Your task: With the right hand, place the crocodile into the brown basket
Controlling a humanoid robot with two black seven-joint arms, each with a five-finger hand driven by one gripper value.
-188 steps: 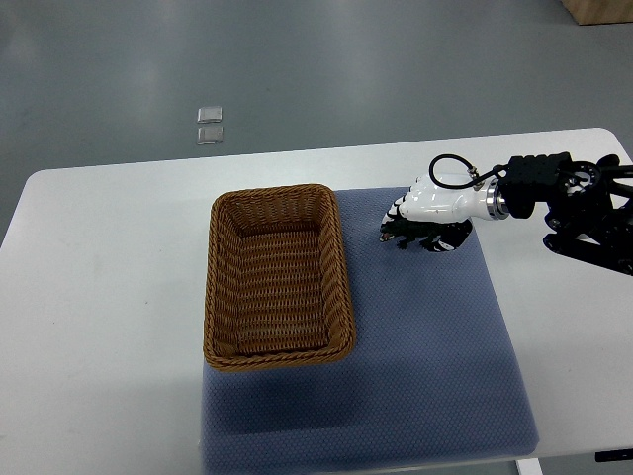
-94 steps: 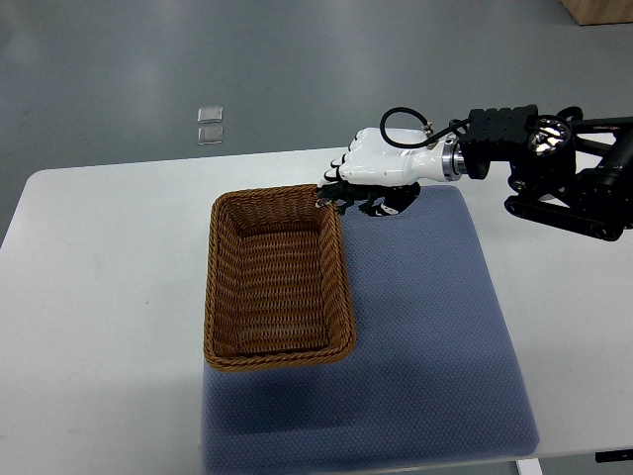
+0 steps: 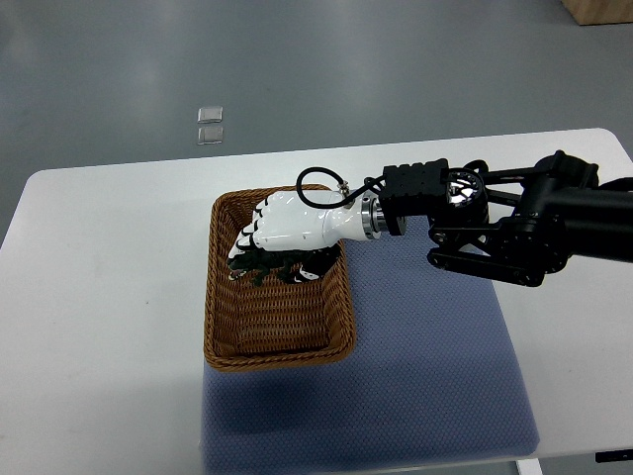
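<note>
My right hand [image 3: 267,259], white with dark finger joints, reaches in from the right and hovers over the far half of the brown wicker basket [image 3: 224,327]. Its fingers are curled around the dark green crocodile [image 3: 280,267], which shows beneath the palm as small dark legs and body. The crocodile hangs above the basket floor, mostly hidden by the hand. The black forearm [image 3: 514,223] stretches across the blue mat. The left arm is out of view.
The basket stands on the left edge of a blue-grey mat [image 3: 425,376] on a white table [image 3: 99,297]. Two small clear squares [image 3: 209,126] lie on the grey floor beyond the table. A wooden corner [image 3: 598,10] shows at the top right.
The right hand has carried the crocodile leftward from the mat, over the basket's right rim, and now holds it above the basket's inside. The forearm has extended further left.
</note>
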